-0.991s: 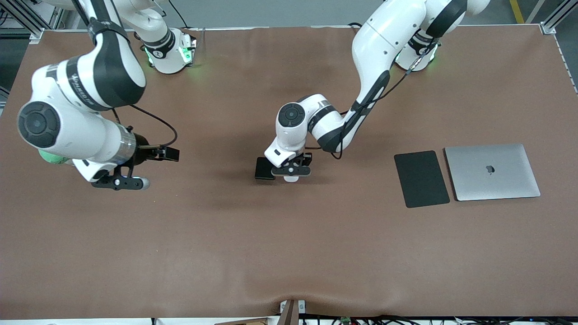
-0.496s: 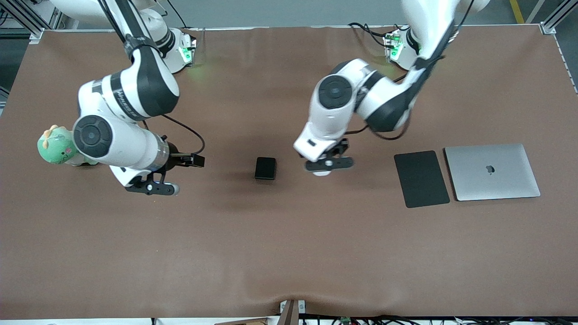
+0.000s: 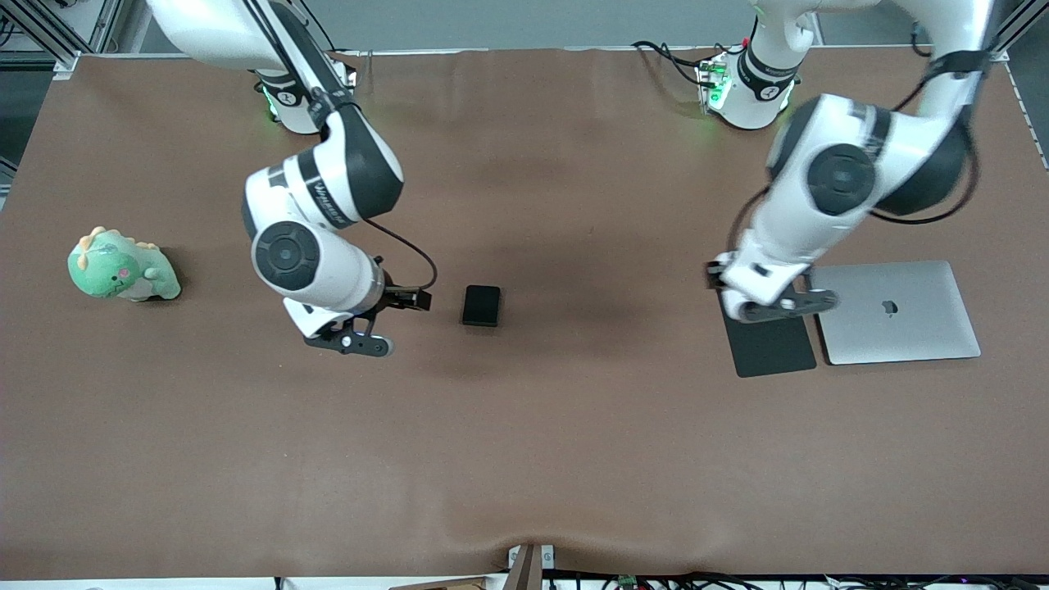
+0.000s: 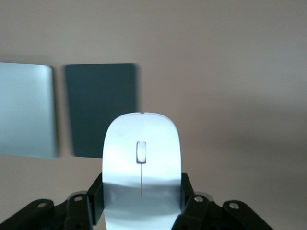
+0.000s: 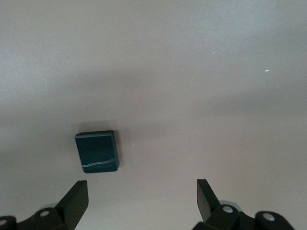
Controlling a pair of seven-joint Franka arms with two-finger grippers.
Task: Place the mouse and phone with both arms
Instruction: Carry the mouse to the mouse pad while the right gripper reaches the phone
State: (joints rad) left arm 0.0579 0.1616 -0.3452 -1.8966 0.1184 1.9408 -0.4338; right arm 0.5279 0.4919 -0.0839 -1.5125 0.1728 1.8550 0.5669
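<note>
The white mouse (image 4: 142, 163) with its thin grey line is gripped between the left gripper's fingers (image 4: 94, 199). My left gripper (image 3: 774, 309) holds it in the air over the edge of the black mouse pad (image 3: 770, 348); the pad also shows in the left wrist view (image 4: 100, 108). The small black phone (image 3: 481, 305) lies flat on the brown table near its middle. My right gripper (image 3: 351, 342) is open and empty over the table beside the phone, toward the right arm's end. In the right wrist view the phone (image 5: 97, 151) lies just ahead of the open gripper (image 5: 142, 196).
A closed silver laptop (image 3: 897, 315) lies beside the mouse pad toward the left arm's end, also in the left wrist view (image 4: 26, 110). A green dinosaur toy (image 3: 123, 266) stands near the right arm's end. The brown table mat (image 3: 524, 451) covers the table.
My left gripper lifted the mouse from beside the phone and carried it to above the mouse pad. My right gripper moved in toward the phone, uncovering the dinosaur toy.
</note>
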